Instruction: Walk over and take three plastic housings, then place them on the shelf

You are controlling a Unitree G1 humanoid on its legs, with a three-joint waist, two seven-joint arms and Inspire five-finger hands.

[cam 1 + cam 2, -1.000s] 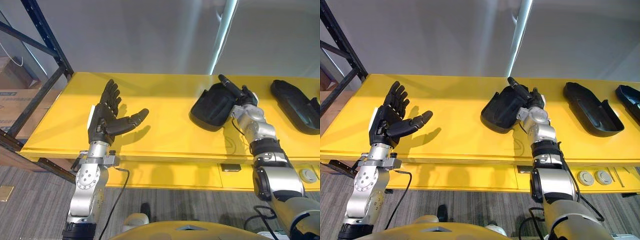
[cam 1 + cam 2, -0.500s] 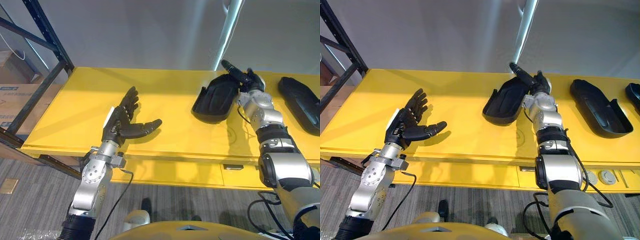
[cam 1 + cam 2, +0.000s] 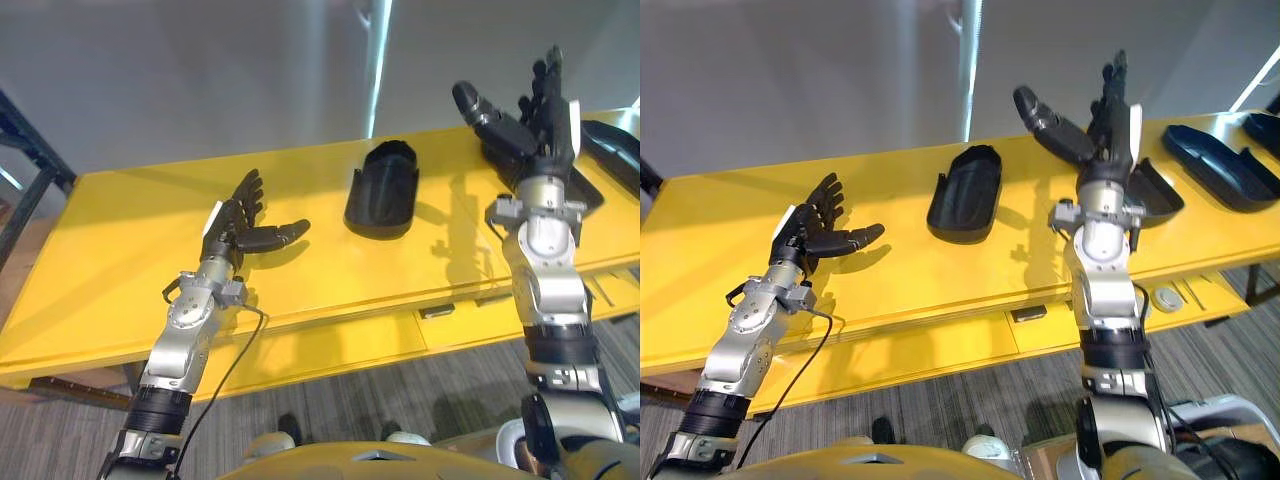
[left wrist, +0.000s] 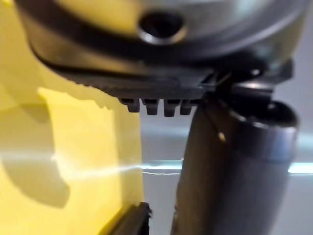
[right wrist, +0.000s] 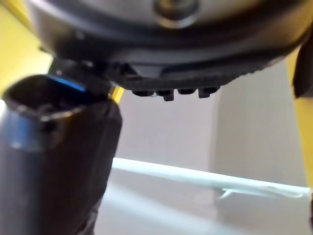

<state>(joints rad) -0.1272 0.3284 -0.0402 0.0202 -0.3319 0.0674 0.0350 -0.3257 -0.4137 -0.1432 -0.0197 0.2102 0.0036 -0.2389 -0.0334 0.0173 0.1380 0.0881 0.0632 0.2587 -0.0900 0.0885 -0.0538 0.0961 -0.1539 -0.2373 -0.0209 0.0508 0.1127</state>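
Note:
A black plastic housing lies hollow side up on the yellow shelf, between my two hands and touched by neither. My right hand is raised above the shelf to the right of it, open, with straight fingers pointing up and the thumb spread. A second black housing lies on the shelf behind that wrist. My left hand hovers open over the shelf to the left of the first housing, palm inward and holding nothing.
Further black housings lie along the shelf at the far right. A dark rack upright stands at the left end. A grey wall backs the shelf, and grey floor lies below its front edge.
My right hand has let go of the housing and lifted away, open. The housing now lies flat on the shelf. The camera has swung, so the whole scene has shifted.

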